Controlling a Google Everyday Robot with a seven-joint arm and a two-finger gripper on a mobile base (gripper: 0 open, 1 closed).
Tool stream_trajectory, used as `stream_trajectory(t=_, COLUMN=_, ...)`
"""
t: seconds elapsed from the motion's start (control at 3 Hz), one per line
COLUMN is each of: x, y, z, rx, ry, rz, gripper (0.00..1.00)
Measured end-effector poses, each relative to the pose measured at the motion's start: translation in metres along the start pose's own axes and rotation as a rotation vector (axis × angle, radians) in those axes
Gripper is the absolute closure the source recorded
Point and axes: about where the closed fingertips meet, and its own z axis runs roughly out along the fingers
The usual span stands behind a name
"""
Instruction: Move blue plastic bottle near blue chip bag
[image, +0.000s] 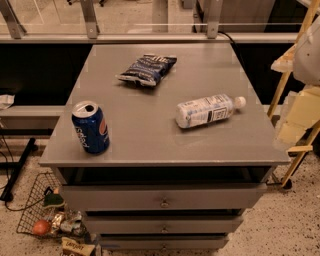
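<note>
The blue plastic bottle (207, 110) lies on its side on the right half of the grey cabinet top (150, 140), white cap pointing right. The blue chip bag (147, 68) lies flat at the back middle of the top, about a bottle's length from the bottle, up and to the left. My gripper (299, 116) shows as pale blurred parts at the right edge of the view, off the cabinet's right side and level with the bottle. It holds nothing that I can see.
A dark blue soda can (91, 127) stands upright near the front left corner. The cabinet has drawers (164, 200) below. A wire basket (47, 215) with items sits on the floor at left. A wooden frame (286, 75) stands to the right.
</note>
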Motion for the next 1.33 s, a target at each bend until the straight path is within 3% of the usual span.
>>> stream_trajectory(t=0.33, x=0.001, y=0.001, z=0.002, rx=0.005, ry=-0.009, rz=0.008, gripper=0.00)
stream_trajectory(t=0.67, x=-0.011, y=-0.025, z=0.026, rx=-0.014, ry=-0.025, rz=-0.058, gripper=0.00)
stream_trajectory(t=1.0, x=-0.033, y=-0.060, z=0.076, rx=-0.078, ry=-0.048, rz=-0.149, gripper=0.00)
stream_trajectory(t=1.33, x=-0.049, y=-0.078, z=0.116, rx=-0.122, ry=-0.040, rz=-0.199, gripper=0.00)
